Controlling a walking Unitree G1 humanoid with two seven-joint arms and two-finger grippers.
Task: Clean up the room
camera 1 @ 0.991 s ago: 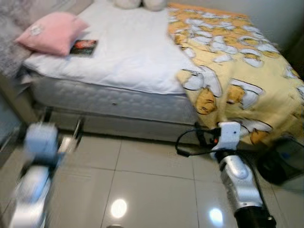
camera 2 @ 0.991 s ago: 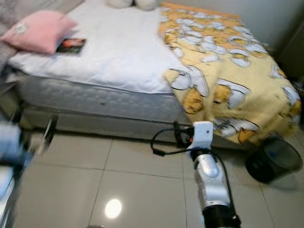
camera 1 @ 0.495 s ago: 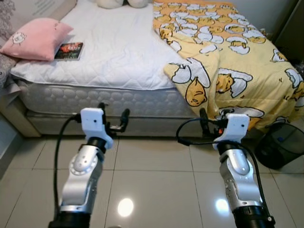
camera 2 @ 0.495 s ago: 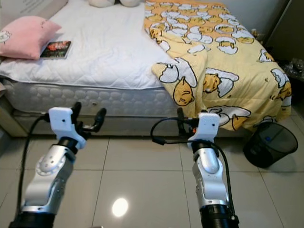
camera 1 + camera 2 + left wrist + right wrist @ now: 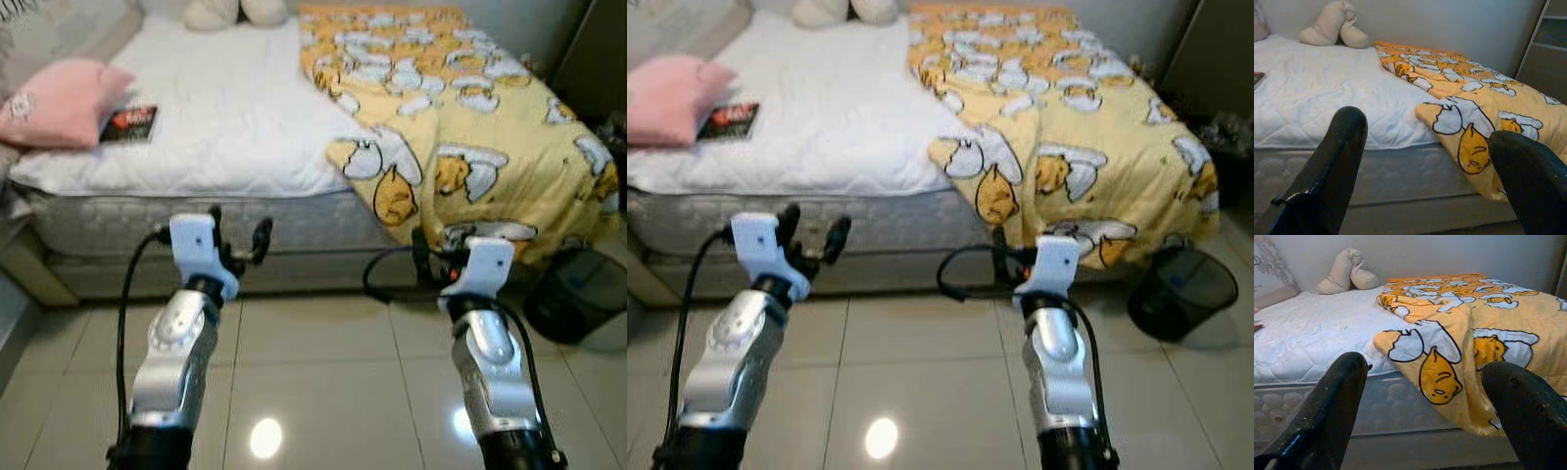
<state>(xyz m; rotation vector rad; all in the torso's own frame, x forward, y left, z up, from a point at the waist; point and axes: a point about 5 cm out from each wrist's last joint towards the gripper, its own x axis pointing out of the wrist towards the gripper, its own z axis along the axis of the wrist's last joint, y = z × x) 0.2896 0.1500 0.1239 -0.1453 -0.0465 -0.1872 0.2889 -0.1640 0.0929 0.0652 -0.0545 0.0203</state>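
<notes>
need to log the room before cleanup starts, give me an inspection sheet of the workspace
surface: bed with white mattress cover; glossy tiled floor in front
job's things: yellow blanket bunched on the robot's right half, draping over the foot edge; book beside pink pillow
clutter: beige plush toy at the head of the bed
grippers: left tool and right tool open, raised before the bed, holding nothing
cables: black cable looped at each wrist
surroundings: black mesh bin on the floor to the right

I see a white bed (image 5: 235, 127) bearing a yellow blanket (image 5: 470, 108), pink pillow (image 5: 54, 103), apparently a book (image 5: 129, 122), and plush toys (image 5: 235, 12).
</notes>
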